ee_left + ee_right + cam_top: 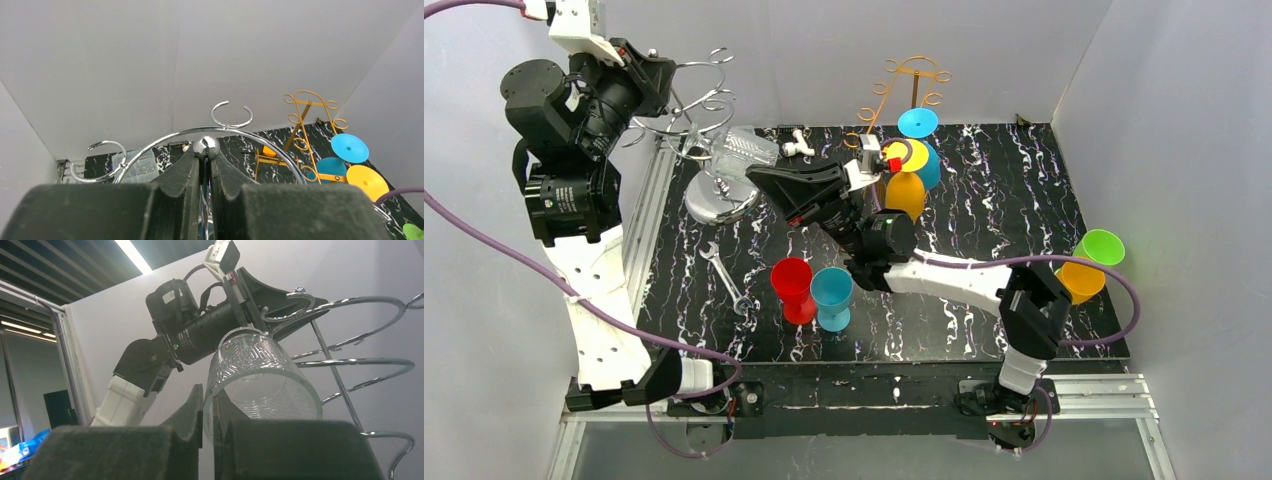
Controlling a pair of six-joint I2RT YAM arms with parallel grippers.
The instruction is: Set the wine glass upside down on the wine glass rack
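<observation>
The clear cut-pattern wine glass (746,150) hangs tilted beside the chrome wine glass rack (714,100), its foot end up among the rack's curled arms. My right gripper (751,173) is shut on the glass's rim, with one finger inside the bowl and one outside. In the right wrist view the glass (260,375) fills the middle above that gripper (207,400). My left gripper (206,160) is shut on the rack's thin centre post just under its chrome ball (206,146). From above, the left gripper (664,85) sits at the rack's top.
The rack's round chrome base (721,198) stands at the mat's back left. A gold rack (911,100) holds blue and yellow glasses. Red (793,288) and blue (832,296) glasses stand mid-mat beside a wrench (727,277). Green (1100,247) and orange (1079,280) glasses sit far right.
</observation>
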